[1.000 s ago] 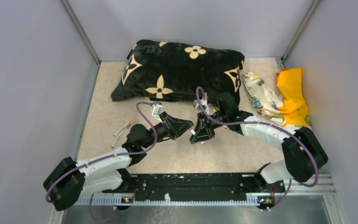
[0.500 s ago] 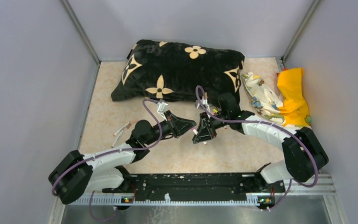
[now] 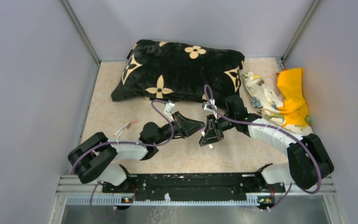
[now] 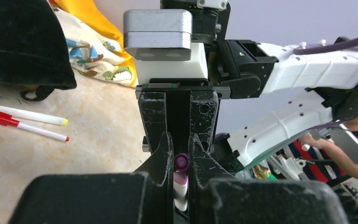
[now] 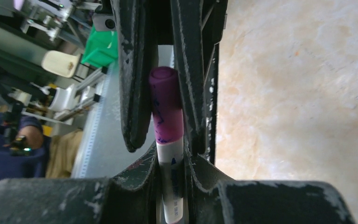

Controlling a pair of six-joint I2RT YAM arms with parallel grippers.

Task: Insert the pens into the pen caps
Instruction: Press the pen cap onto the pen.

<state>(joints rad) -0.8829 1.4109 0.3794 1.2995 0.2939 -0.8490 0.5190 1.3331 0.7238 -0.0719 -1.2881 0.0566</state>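
Note:
My two grippers meet tip to tip in the middle of the table. My right gripper (image 3: 210, 136) (image 5: 168, 161) is shut on the white barrel of a pen (image 5: 171, 182). The pen's purple-pink cap (image 5: 166, 105) points into my left gripper (image 3: 201, 127) (image 4: 181, 150), whose jaws are shut on it. In the left wrist view the cap's round end (image 4: 182, 162) shows between my fingertips. A yellow-ended pen (image 4: 25, 113) and a red-ended pen (image 4: 25, 125) lie on the table by the cushion. More pens (image 3: 123, 129) lie at the left.
A black cushion with cream flowers (image 3: 179, 70) fills the back. A dinosaur-print cloth (image 3: 261, 98) and a yellow cloth (image 3: 294, 91) lie at the back right. Grey walls close in the left, right and back sides.
Both grippers have shifted to the right together, still tip to tip. The left arm has stretched out further to the right.

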